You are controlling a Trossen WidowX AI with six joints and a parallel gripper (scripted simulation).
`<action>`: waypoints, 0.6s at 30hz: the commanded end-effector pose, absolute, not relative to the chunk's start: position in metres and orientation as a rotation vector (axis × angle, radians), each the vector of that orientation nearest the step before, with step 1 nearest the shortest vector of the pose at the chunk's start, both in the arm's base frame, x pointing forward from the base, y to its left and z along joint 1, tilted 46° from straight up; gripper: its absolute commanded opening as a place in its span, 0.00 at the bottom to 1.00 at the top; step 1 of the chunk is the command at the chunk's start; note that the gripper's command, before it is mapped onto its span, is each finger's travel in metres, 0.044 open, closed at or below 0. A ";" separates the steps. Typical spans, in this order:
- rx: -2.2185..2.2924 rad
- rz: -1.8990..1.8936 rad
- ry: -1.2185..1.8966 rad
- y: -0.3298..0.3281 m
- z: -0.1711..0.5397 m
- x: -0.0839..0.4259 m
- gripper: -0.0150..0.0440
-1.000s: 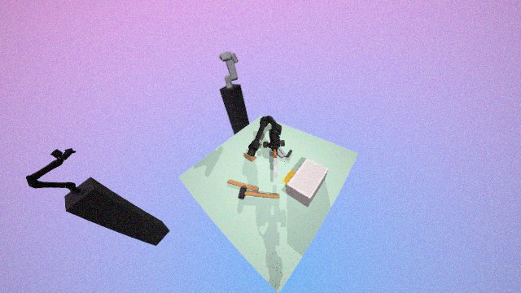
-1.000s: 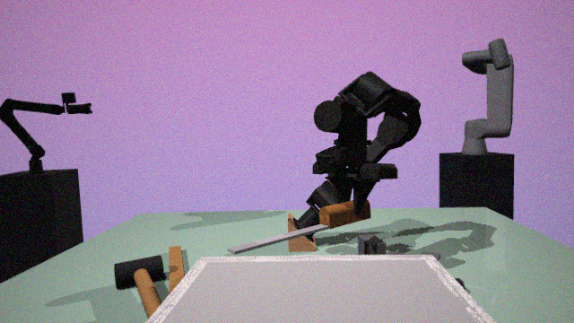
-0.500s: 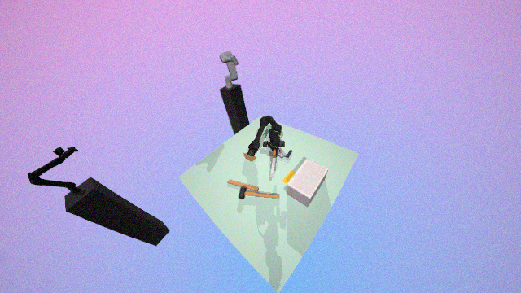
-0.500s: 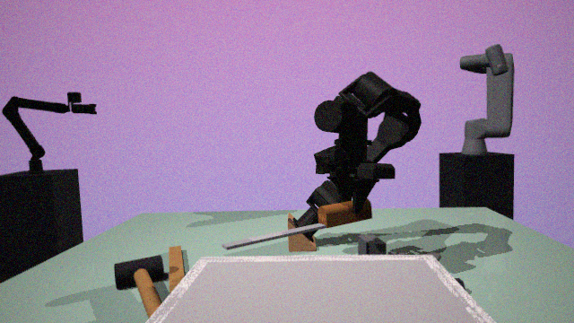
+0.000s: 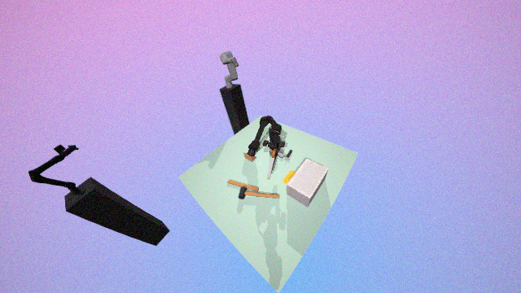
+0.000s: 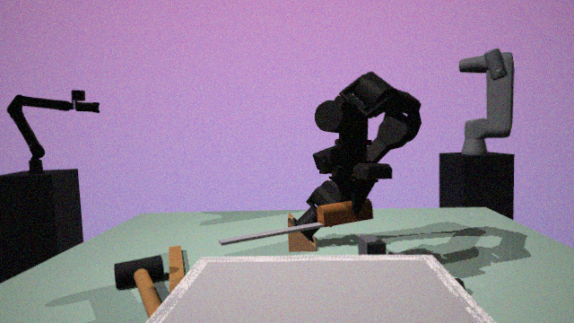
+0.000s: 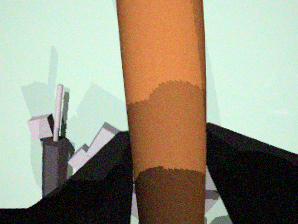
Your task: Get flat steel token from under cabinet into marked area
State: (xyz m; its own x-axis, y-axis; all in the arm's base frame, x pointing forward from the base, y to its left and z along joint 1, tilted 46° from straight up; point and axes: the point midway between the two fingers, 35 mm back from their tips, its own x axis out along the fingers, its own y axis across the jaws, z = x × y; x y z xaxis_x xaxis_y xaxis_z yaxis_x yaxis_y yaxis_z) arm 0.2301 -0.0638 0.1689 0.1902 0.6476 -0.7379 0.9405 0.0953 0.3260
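Note:
My gripper [image 5: 274,150] [image 6: 356,211] [image 7: 165,136] is shut on the orange handle [image 5: 273,153] [image 6: 338,213] [image 7: 162,60] of a tool with a long, thin grey blade [image 5: 270,168] [image 6: 269,234]. The tool is held above the table, and its blade points away from the hand toward the table's middle, left of the cabinet in the top view. The pale cabinet [image 5: 308,177] [image 6: 314,292] stands on the table [image 5: 240,228]. The yellow marked area [image 5: 288,177] lies along its front side. The token and the vent slots are not visible in any view.
A black-headed hammer [image 5: 242,193] [image 6: 139,272] and a wooden strip [image 5: 240,184] [image 6: 176,269] lie close together. A grey and dark object [image 5: 289,154] [image 6: 371,245] [image 7: 55,162] is beside the gripper. A brown wedge [image 5: 250,157] [image 6: 301,240] is at the arm's base.

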 end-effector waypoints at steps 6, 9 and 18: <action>1.677 -0.501 1.519 -0.065 0.171 0.229 0.25; 1.695 -0.521 1.518 -0.065 0.171 0.228 0.25; 1.748 -0.580 1.515 -0.064 0.172 0.228 0.25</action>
State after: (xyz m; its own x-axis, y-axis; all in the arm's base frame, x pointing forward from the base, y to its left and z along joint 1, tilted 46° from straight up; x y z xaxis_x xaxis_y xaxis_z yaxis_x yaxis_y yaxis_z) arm 0.2291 -0.0632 0.1695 0.1923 0.6461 -0.7386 0.9702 -0.0121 0.2419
